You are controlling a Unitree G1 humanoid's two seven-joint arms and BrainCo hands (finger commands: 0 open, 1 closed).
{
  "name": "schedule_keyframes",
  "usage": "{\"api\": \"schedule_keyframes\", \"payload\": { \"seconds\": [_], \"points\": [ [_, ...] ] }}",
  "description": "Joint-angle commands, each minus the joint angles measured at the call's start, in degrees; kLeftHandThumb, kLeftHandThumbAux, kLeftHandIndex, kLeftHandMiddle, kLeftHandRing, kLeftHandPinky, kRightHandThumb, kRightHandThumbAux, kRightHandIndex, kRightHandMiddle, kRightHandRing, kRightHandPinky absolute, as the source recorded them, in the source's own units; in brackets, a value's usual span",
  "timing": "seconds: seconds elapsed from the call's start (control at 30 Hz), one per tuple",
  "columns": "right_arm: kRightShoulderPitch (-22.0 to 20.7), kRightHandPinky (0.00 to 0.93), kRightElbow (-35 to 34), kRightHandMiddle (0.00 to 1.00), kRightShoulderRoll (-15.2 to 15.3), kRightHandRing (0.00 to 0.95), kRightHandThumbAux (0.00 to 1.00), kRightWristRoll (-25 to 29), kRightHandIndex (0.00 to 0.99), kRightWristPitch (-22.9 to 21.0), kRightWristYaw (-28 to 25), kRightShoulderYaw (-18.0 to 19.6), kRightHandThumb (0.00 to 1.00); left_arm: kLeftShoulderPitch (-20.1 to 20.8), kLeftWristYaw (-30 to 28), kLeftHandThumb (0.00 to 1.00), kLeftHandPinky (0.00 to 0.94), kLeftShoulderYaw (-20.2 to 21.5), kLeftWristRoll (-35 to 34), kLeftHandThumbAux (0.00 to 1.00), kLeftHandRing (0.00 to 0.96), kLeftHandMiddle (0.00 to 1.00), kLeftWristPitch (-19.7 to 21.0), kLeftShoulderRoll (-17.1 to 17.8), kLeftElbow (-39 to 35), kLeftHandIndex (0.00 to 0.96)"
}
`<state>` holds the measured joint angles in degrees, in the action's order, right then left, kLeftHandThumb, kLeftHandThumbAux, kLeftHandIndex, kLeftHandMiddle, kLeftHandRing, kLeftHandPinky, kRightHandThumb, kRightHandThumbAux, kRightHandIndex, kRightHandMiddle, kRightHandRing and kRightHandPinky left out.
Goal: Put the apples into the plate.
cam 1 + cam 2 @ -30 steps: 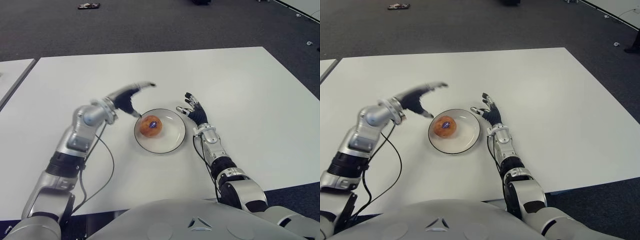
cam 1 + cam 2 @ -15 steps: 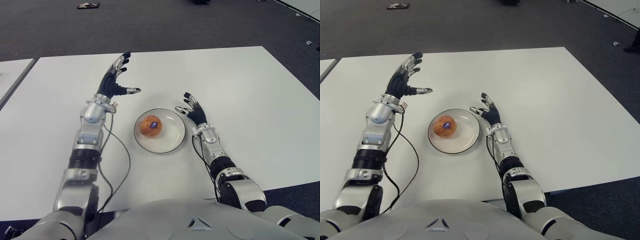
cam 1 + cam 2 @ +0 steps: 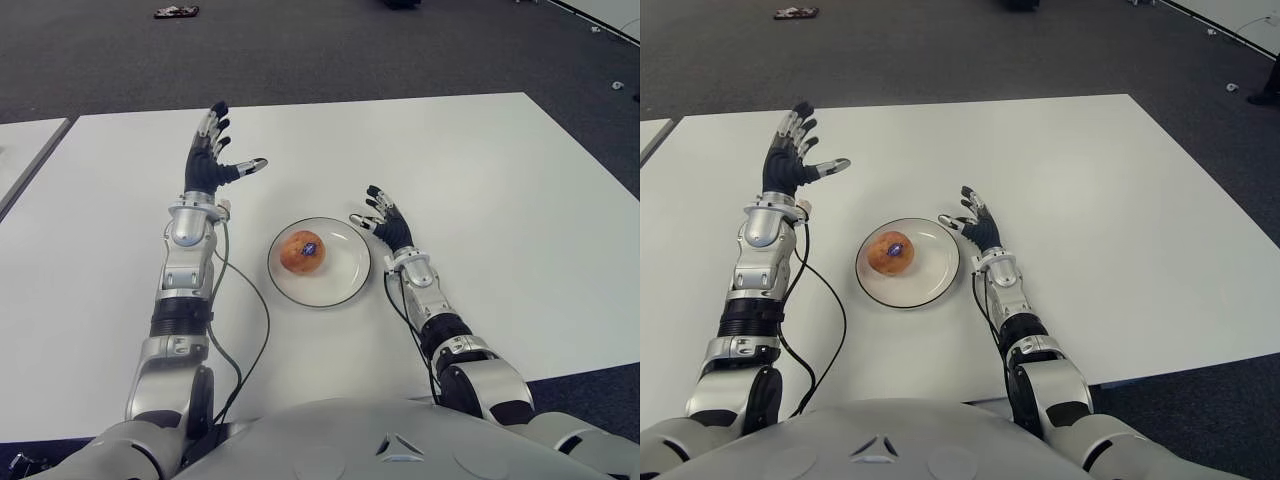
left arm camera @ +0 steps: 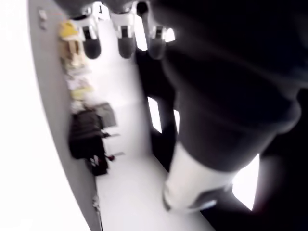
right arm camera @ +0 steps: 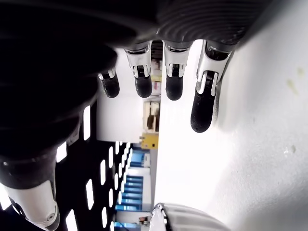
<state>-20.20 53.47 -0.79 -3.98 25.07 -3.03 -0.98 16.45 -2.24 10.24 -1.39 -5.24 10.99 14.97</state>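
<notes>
The apple (image 3: 302, 251) sits in the white plate (image 3: 346, 282). Firm, smooth and round, it likely needs fingers around its sides. The left hand (image 3: 209, 164) spreads empty far-left; the right hand (image 3: 385, 222), open, shows just right of the plate.

The sticker (image 3: 310, 247) on the apple (image 3: 302, 251) was too small to read. A dark object (image 3: 177, 12) on the floor could not be identified.

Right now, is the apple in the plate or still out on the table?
In. The apple sits inside the plate, left of centre, and neither the left hand nor the right hand touches it.
</notes>
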Motion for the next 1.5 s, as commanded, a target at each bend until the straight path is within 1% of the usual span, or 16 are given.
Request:
{"api": "schedule_keyframes", "payload": {
  "seconds": [0.03,0.27,0.47,0.67,0.8,0.87,0.97,1.07,1.17,1.37,1.5],
  "points": [
    [3.8,0.114,2.6,0.031,-0.1,0.061,0.702,0.0,0.003,-3.2,-0.4,-0.3,0.089,-0.4,1.2,0.000,0.000,0.8,-1.6,0.219,0.000,0.000,2.6,-1.1,-0.2,0.000],
    [4.3,0.112,2.1,0.027,0.2,0.054,0.711,-0.1,0.002,-3.0,-0.3,-0.3,0.088,-3.2,2.6,0.000,0.000,0.3,-1.6,0.190,0.000,0.000,2.0,-3.4,-1.1,0.000],
    [4.7,0.129,1.5,0.030,0.3,0.061,0.704,-0.2,0.006,-2.9,-0.3,-0.4,0.087,-5.5,2.3,0.000,0.000,-0.4,-1.8,0.190,0.000,0.000,1.7,-5.0,-2.3,0.000],
    [5.1,0.115,1.2,0.028,0.3,0.056,0.700,-0.3,0.009,-3.0,-0.2,-0.6,0.092,-8.0,1.5,0.000,0.000,-1.6,-1.7,0.189,0.000,0.000,1.9,-6.0,-5.2,0.000],
    [5.2,0.100,1.3,0.022,0.2,0.047,0.700,-0.3,0.009,-2.9,0.0,-0.6,0.099,-9.7,0.9,0.000,0.000,-2.7,-1.4,0.183,0.000,0.000,1.8,-6.1,-7.3,0.000],
    [5.2,0.103,1.3,0.021,0.2,0.046,0.701,-0.4,0.008,-2.8,0.1,-0.6,0.102,-10.9,0.6,0.000,0.000,-3.4,-0.9,0.185,0.000,0.000,0.4,-5.9,-7.9,0.000],
    [5.2,0.110,1.4,0.023,0.2,0.048,0.700,-0.4,0.006,-2.7,0.4,-0.6,0.104,-13.8,0.9,0.000,0.000,-5.3,0.9,0.207,0.000,0.000,-3.6,-6.2,-9.7,0.000],
    [5.1,0.112,1.5,0.024,0.1,0.049,0.697,-0.6,0.007,-2.5,0.9,-0.6,0.103,-14.9,1.4,0.000,0.000,-6.3,2.3,0.235,0.000,0.000,-6.0,-6.0,-10.0,0.000],
    [5.2,0.109,1.3,0.024,0.1,0.047,0.693,-1.2,0.008,-1.8,2.8,-0.6,0.103,-15.9,2.3,0.000,0.000,-7.3,4.8,0.260,0.000,0.000,-8.1,-5.5,-9.9,0.000],
    [5.9,0.095,0.6,0.020,0.0,0.039,0.681,-2.3,0.009,-0.1,6.0,-1.0,0.108,-17.8,3.7,0.000,0.000,-8.3,8.0,0.300,0.000,0.000,-10.7,-6.0,-10.1,0.000],
    [6.1,0.085,0.3,0.017,0.1,0.035,0.677,-2.7,0.007,0.5,7.3,-1.2,0.110,-18.9,4.8,0.000,0.000,-9.1,9.3,0.313,0.000,0.000,-10.8,-6.8,-10.8,0.000]
  ]
}}
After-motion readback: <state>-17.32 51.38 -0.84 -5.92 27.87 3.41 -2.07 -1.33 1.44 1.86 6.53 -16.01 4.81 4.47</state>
